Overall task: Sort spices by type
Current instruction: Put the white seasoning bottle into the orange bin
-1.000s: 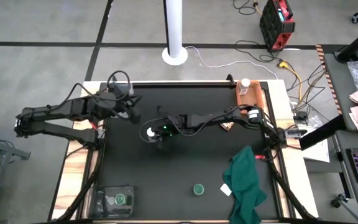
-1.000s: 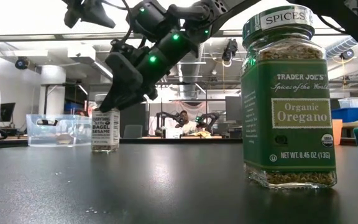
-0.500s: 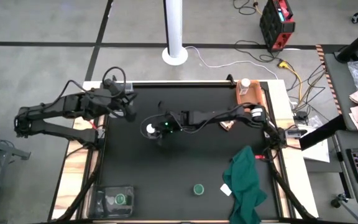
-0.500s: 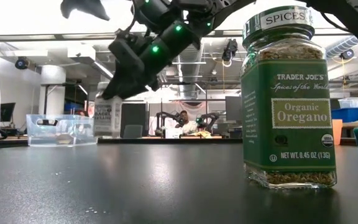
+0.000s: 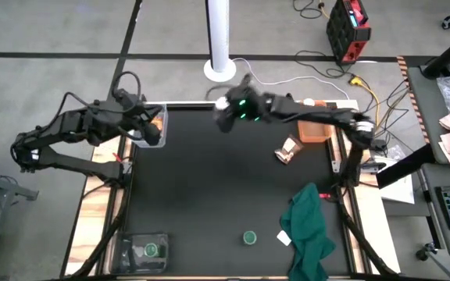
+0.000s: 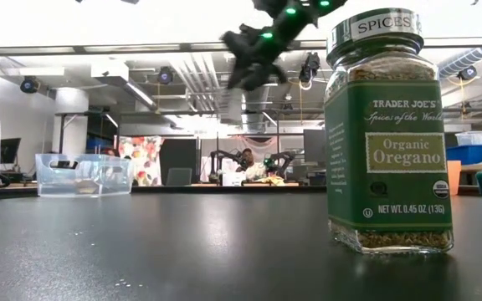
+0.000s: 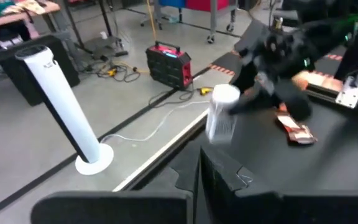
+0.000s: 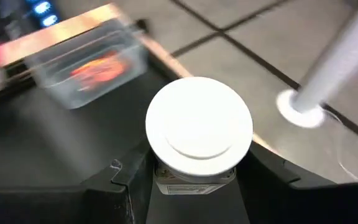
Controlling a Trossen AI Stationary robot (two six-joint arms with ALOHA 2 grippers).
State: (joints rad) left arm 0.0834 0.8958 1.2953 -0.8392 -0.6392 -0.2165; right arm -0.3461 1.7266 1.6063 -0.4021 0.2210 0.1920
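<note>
My right gripper [image 5: 225,108] hovers near the table's far edge, shut on a clear jar with a white cap [image 8: 199,127]. The second white-capped jar [image 5: 308,103] stands at the far end of a brown tray [image 5: 317,131]. One foil packet [image 5: 287,150] lies on the table. Another packet [image 8: 95,65] lies in a clear box [image 5: 153,117] at the far left corner. My left gripper [image 5: 151,131] is next to that box, shut. One green-lidded jar [image 5: 249,236] stands near the front edge. The other green-lidded jar [image 5: 150,250] sits in a clear box at the near left corner. My right gripper pinches the jar by its glass body just under the white cap [image 8: 194,177], one finger [image 8: 126,186] on each side. The fingers slant down from the table's right side. The jar is lifted clear of the table, roughly upright [image 7: 221,118].
A dark green cloth [image 5: 311,226] lies at the near right with a white paper scrap [image 5: 284,236] beside it. The oregano jar [image 6: 389,134] fills the right of the low view. A white pole base [image 5: 220,69] stands beyond the far edge. The table's middle is bare black surface.
My right gripper has lifted the white-capped jar off the middle of the table and carried it up and toward the far edge, a little to the right. My left gripper has drawn back toward the table's left edge, beside the corner box.
</note>
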